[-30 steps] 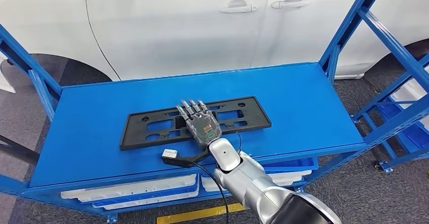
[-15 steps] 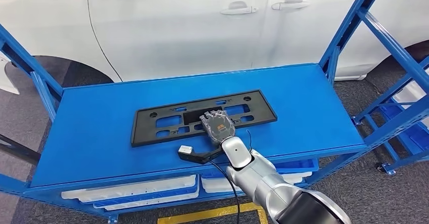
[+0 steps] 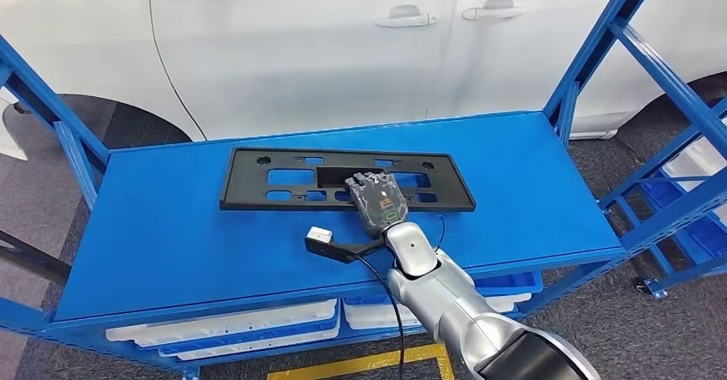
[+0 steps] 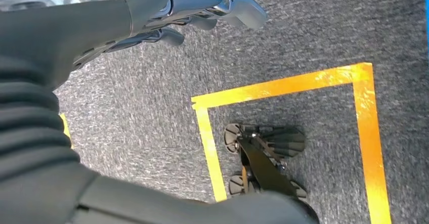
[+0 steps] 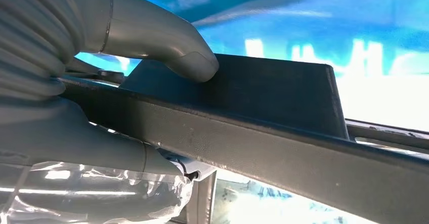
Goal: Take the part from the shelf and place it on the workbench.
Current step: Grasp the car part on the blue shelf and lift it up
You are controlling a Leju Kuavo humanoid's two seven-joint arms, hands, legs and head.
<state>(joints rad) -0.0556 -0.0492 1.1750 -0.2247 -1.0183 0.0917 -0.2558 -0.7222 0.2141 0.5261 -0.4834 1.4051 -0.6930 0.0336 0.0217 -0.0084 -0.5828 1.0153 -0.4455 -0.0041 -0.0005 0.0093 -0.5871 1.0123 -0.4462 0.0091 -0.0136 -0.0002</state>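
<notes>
Swung from nearly in line with the shelf's [image 3: 154, 234] edges to a slant, the black plastic frame [image 3: 257, 178] now is farther back over the blue top than a second ago, nearer the white car [image 3: 300, 45] parked behind. Some of that shift may be the camera's own, as the whole scene has moved a little. On the frame's near edge, toward its right half, rests the robot's right hand [image 3: 375, 198], fingers curled over the rail. Seen from the right wrist, the grey thumb [image 5: 167, 47] presses one face of the frame [image 5: 283, 148] while the palm backs the other, so the part looks gripped, though the dark fingers are hidden. At the robot's side hangs the left hand [image 4: 202, 11], holding nothing, fingers loosely bent above grey carpet and yellow floor tape [image 4: 283, 87]. Judging by this, the grasp is made and the lift already begun. Next comes raising the long frame further, clear of the uprights [image 3: 591, 54], before carrying it to the workbench.
</notes>
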